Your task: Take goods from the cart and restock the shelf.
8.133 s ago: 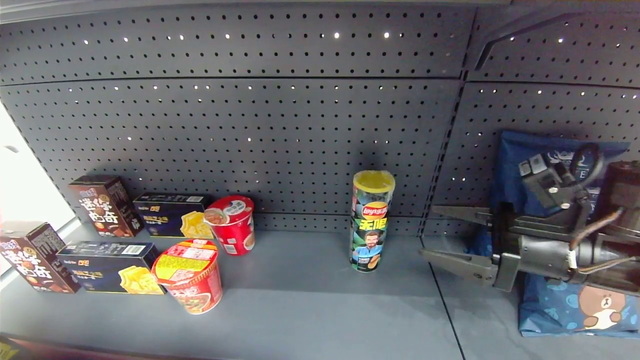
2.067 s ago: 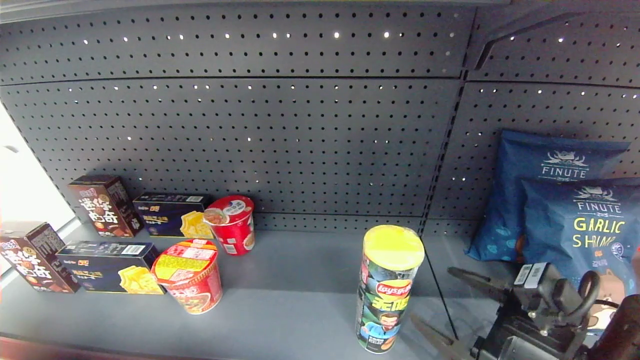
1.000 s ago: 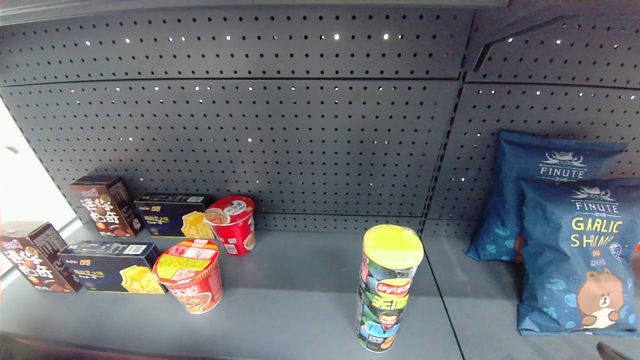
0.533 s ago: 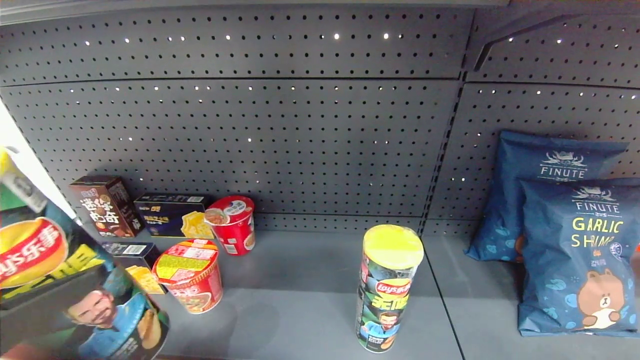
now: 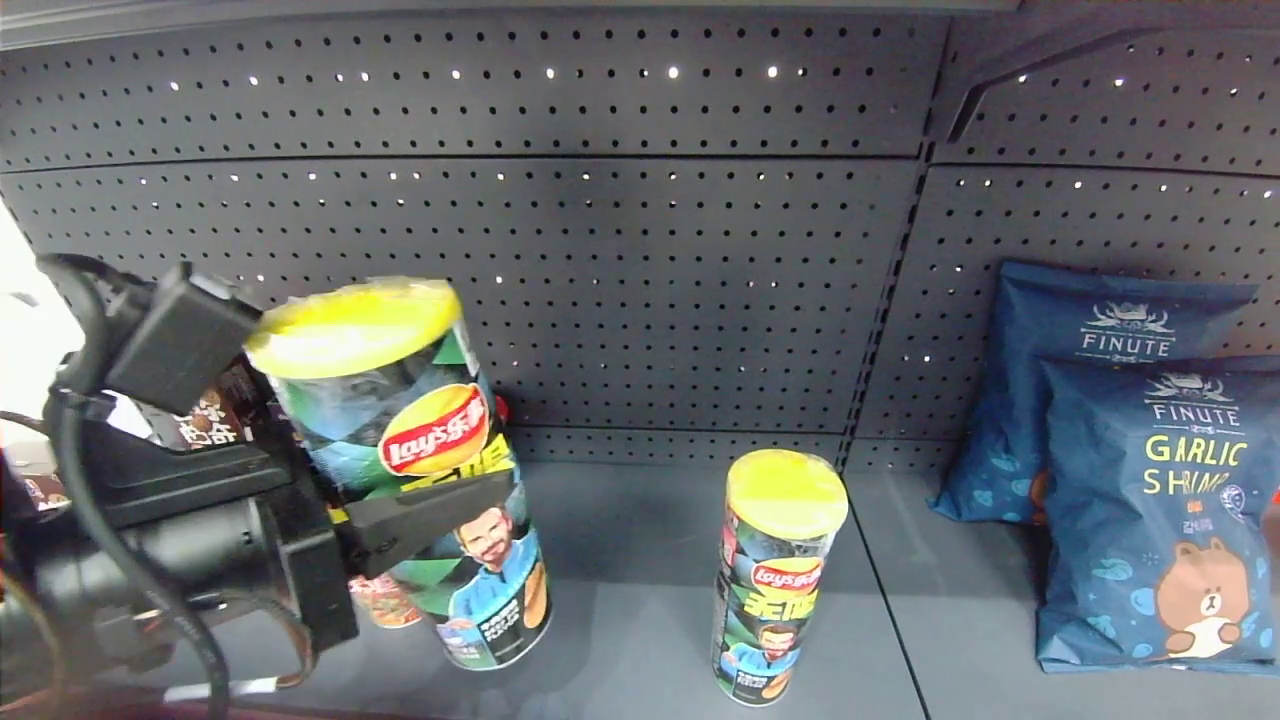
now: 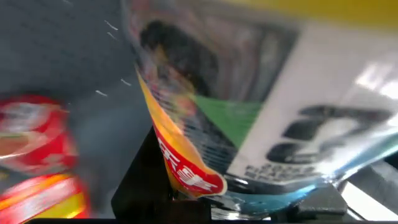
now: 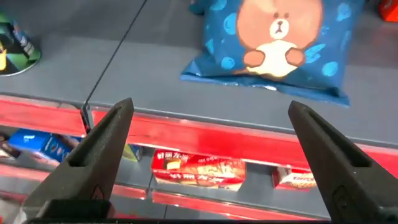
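Left tool (image 5: 440, 500) is clamped round the middle of a chip can (image 5: 400, 400), and I have it over the left part of the shelf (image 5: 620, 560), in front of the pegboard (image 5: 600, 250). One dark finger (image 5: 430, 515) crosses the can's front just under the red logo; the other is hidden behind the can. The can leans, with its yellow lid tipped toward my left and its base down near the shelf's front. Whether the base touches the shelf, I cannot tell.

On the left wrist camera the chip can (image 6: 261, 112) sits right against the lens, label blurred, with two red noodle cups (image 6: 31, 130) beyond it on the shelf. From the head camera, a bit of one noodle cup (image 5: 385, 600) peeks out beneath the tool, and a corner of a brown box (image 5: 205, 420) shows behind it.

Now the second chip can (image 5: 785, 580): upright on the shelf, well apart from the held one and to its right, just beside the seam between the two shelf panels. Further right, two blue snack bags (image 5: 1160, 500) lean against the pegboard, one in front of the other.

Right tool (image 7: 210, 112) is spread wide with nothing between its fingers, out in front of the shelf's red edge strip (image 7: 249, 134). Past it I see the bear bag (image 7: 280, 37) close to the shelf's front. Below the strip, a red box (image 7: 199, 169) sits on the lower level.
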Available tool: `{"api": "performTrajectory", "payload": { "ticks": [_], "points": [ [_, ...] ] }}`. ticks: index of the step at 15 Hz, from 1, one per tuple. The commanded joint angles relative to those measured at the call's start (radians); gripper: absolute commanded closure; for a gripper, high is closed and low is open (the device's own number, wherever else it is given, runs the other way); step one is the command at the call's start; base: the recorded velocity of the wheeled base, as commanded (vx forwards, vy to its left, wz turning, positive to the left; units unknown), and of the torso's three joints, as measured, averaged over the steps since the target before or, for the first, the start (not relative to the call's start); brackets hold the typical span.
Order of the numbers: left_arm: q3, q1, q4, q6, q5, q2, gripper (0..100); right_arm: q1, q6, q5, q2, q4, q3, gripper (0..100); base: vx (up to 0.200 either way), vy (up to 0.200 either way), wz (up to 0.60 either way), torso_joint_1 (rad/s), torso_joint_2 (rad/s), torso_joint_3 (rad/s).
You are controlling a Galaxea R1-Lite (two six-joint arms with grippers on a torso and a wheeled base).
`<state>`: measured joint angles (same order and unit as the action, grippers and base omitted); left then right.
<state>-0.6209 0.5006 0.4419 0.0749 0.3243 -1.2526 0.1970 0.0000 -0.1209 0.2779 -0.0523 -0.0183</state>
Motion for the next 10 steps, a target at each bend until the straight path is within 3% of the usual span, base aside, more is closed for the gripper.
{"api": "performTrajectory", "payload": {
  "ticks": [1, 4, 6, 8, 10],
  "points": [
    [-0.031, -0.002, 0.026, 0.0, 0.033, -0.146, 100, -0.008, 0.0, 0.0, -0.025, 0.002, -0.003, 0, 0.0, 0.0, 0.0, 0.0, 0.0, 0.0],
    [-0.099, -0.002, 0.086, -0.003, 0.049, -0.26, 100, -0.013, 0.0, -0.002, -0.025, 0.002, -0.005, 0, 0.0, 0.0, 0.0, 0.0, 0.0, 0.0],
    [-0.166, -0.001, 0.09, -0.026, 0.093, -0.349, 100, -0.013, -0.002, -0.002, -0.025, 0.003, -0.005, 0, 0.0, 0.0, 0.0, 0.0, 0.0, 0.0],
    [-0.209, -0.04, 0.215, -0.037, 0.225, -0.466, 100, -0.013, -0.002, -0.003, -0.039, 0.008, -0.005, 0, 0.0, 0.0, 0.0, 0.0, 0.0, 0.0],
    [-0.234, -0.05, 0.36, -0.033, 0.272, -0.567, 100, -0.014, -0.005, -0.003, -0.049, 0.023, -0.006, 0, 0.0, 0.0, 0.0, 0.0, 0.0, 0.0]
  ]
}}
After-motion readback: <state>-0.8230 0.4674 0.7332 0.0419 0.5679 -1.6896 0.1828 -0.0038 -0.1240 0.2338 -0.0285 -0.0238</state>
